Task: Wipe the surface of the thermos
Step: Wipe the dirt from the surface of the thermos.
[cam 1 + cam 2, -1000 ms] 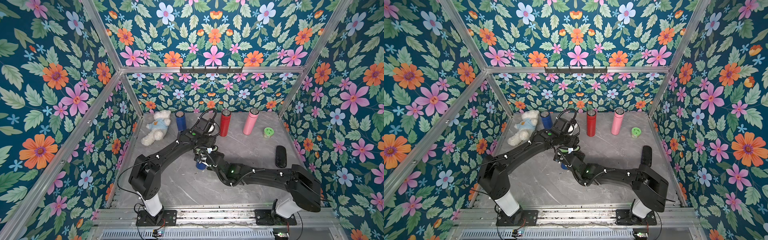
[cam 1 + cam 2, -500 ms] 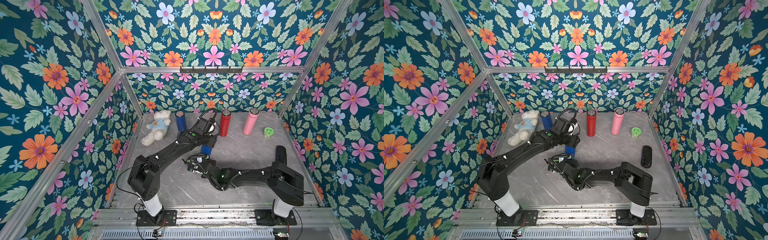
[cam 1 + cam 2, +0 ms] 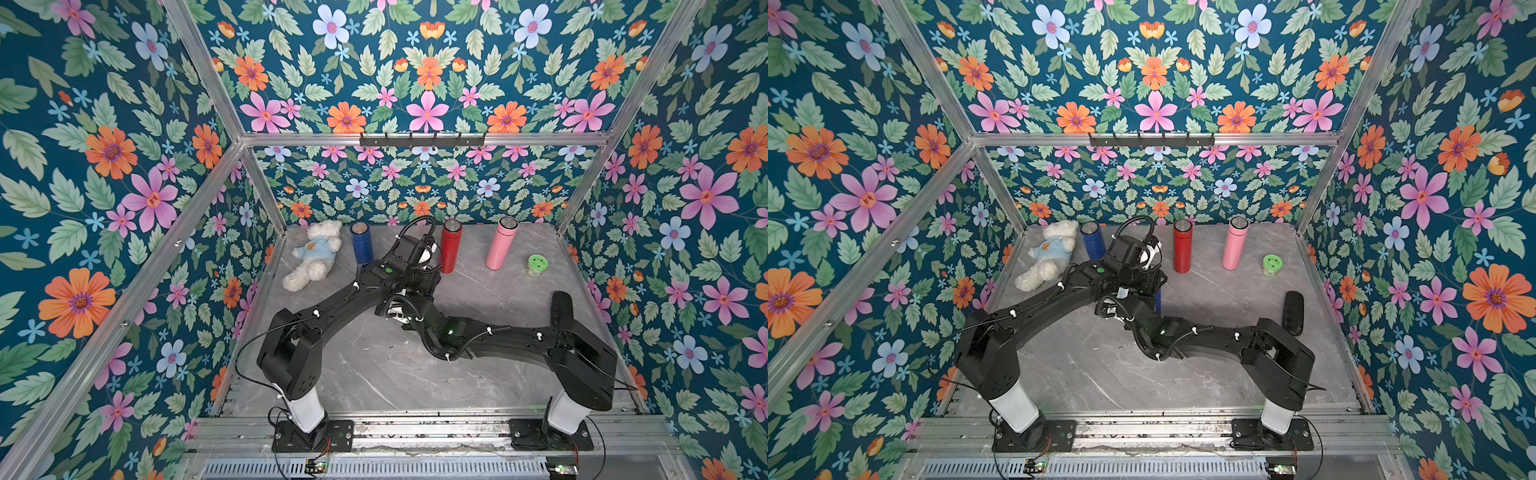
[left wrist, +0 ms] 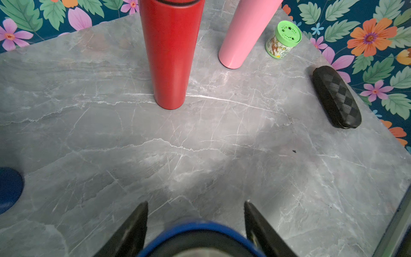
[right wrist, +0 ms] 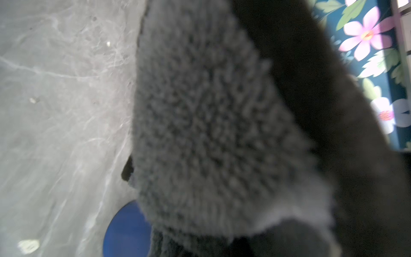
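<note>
The blue thermos [image 4: 200, 227] shows as a blue rim between the fingers of my left gripper [image 4: 196, 202], which is shut on it. In a top view only a blue sliver of the thermos [image 3: 1157, 301] peeks out under the left wrist. My right gripper [image 3: 392, 309] sits just in front of and below that wrist, shut on a grey fluffy cloth [image 5: 200, 111]. The cloth fills the right wrist view and hides the fingers. Beside the cloth there, a patch of the blue thermos [image 5: 126, 229] shows.
Along the back stand a second blue thermos [image 3: 360, 245], a red thermos [image 3: 451, 245] and a pink thermos [image 3: 500, 243]. A white teddy bear [image 3: 311, 259] lies back left. A green-lidded jar [image 3: 537, 265] and a black case [image 3: 561, 303] sit at the right.
The right gripper with the cloth swung out to the left half a second ago and has come back in under the left wrist. The left arm has hardly moved.
</note>
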Tool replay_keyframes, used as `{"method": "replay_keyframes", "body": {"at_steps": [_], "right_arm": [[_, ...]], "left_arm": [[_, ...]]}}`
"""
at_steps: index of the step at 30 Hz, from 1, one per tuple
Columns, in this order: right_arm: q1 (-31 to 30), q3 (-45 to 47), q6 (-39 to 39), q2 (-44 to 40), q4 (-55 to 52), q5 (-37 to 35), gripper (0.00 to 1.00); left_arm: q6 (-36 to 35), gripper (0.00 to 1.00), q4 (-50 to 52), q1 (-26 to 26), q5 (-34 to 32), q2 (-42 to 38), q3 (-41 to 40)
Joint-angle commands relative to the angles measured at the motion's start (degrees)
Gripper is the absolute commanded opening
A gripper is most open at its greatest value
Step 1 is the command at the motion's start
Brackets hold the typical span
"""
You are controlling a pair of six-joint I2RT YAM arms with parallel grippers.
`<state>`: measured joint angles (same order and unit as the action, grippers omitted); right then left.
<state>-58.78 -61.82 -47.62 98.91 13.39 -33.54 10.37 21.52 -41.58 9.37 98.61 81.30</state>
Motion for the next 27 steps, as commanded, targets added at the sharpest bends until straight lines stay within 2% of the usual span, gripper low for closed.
{"method": "replay_keyframes", "body": {"at_steps": [1, 9, 14, 20, 24, 27], "right_arm": [[1.16, 1.84, -3.97, 1.28, 5.11, -9.5, 0.0], [-2.56, 8.15, 2.68, 7.98, 4.98, -10.61, 0.0], [-5.5, 10.31, 6.35, 7.29, 3.55, -11.39, 0.0], [-9.69, 14.78, 14.27, -1.89, -3.38, -14.65, 0.0], [-9.99, 17.36, 28.76, -13.77, -17.72, -12.7, 0.0], [-10.02, 19.62, 37.34, -22.4, -25.14, -9.87, 0.0]], "left_arm": [[1.2, 0.0, 12.98, -0.38, 4.52, 0.53, -0.09], [0.72, 0.0, 14.32, -0.32, 4.13, 1.51, 1.13], [0.47, 0.0, 14.54, 0.18, 3.67, 1.42, 1.73], [-0.68, 0.0, 13.68, 1.71, 2.46, 0.22, 1.18], [-2.57, 0.0, 8.78, 2.48, 4.38, -2.28, -2.65], [-4.69, 0.0, 1.57, 2.5, 6.93, -5.32, -8.32]]}}
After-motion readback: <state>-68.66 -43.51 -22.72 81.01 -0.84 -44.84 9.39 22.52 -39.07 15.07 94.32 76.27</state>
